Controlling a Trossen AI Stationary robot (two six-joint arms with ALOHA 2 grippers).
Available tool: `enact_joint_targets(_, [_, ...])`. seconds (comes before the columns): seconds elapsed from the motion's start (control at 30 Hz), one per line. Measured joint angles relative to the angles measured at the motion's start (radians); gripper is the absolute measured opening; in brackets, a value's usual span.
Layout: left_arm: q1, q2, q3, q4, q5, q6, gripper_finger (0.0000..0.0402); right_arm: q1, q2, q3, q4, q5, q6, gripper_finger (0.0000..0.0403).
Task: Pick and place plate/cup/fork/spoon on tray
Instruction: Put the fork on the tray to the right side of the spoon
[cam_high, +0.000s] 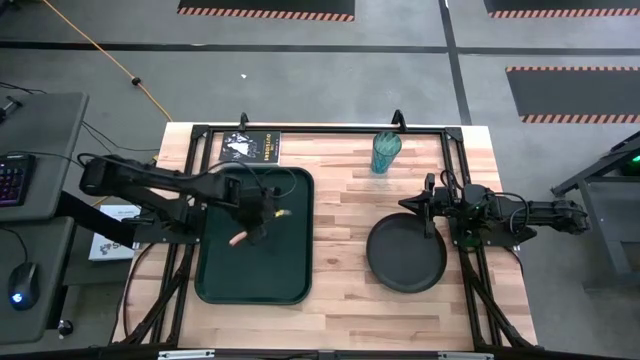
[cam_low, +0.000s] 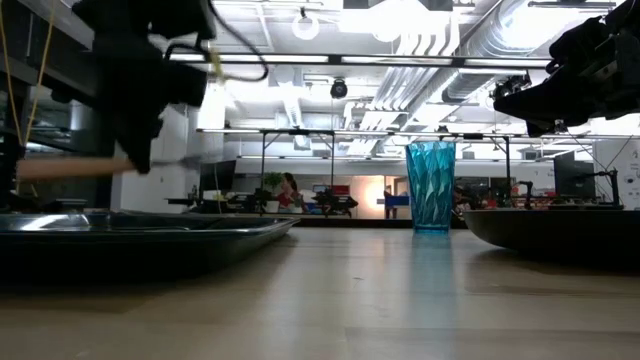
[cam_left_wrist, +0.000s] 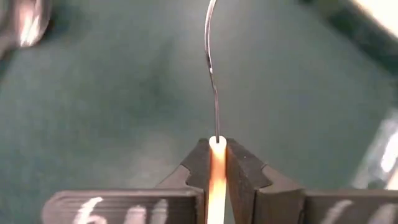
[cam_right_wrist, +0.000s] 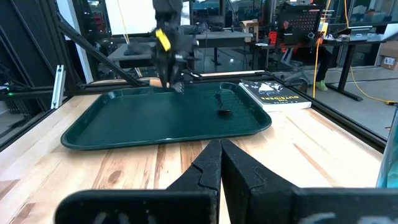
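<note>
Wooden table (cam_high: 340, 200) bears tray (cam_high: 215, 280), plate (cam_high: 405, 255), cup (cam_high: 386, 152).

The tray (cam_high: 215, 275) lies on the table's left, the plate (cam_high: 405, 255) to its right, the cup (cam_high: 386, 153) behind the plate.

- A light wooden table (cam_high: 340, 210) carries a dark green tray (cam_high: 225, 285) on the left arm's side.
- Right of the tray rests a round black plate (cam_high: 405, 255).
- Beyond the plate stands a teal cup (cam_high: 386, 153).
- A dark booklet (cam_high: 252, 147) lies just beyond the tray.
</note>
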Motion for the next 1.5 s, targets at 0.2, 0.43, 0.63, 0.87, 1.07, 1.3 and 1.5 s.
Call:
enact_joint_targets(0.2, [0.002, -0.007, 0.085, 0.053, 0.034, 0.158, 0.0020, 0.000, 0.000, 0.000, 0.000, 0.000, 0.000, 0.0000])
enact_joint_targets(0.43, [0.090, -0.006, 0.016, 0.280, 0.332, 0.197, 0.0020, 0.000, 0.000, 0.000, 0.000, 0.000, 0.000, 0.0000])
enact_joint_targets(0.63, [0.140, -0.006, -0.021, 0.361, 0.559, 0.230, 0.0020, 0.000, 0.000, 0.000, 0.000, 0.000, 0.000, 0.0000])
enact_joint_targets(0.87, [0.150, -0.006, -0.021, 0.398, 0.570, 0.247, 0.0020, 0.000, 0.000, 0.000, 0.016, 0.000, 0.104, 0.0000])
enact_joint_targets(1.07, [0.153, -0.006, -0.021, 0.399, 0.561, 0.240, 0.0020, 0.000, 0.002, 0.000, 0.241, 0.034, 0.305, 0.0000])
enact_joint_targets(1.3, [0.153, -0.006, -0.021, 0.451, 0.560, 0.256, 0.0020, 0.035, 0.168, 0.000, 0.608, -0.052, 0.263, 0.0000])
enact_joint_targets(1.5, [0.153, -0.006, -0.021, 0.492, 0.546, 0.229, 0.0020, 0.122, 0.566, 0.002, 0.947, -0.010, 0.231, 0.0000])
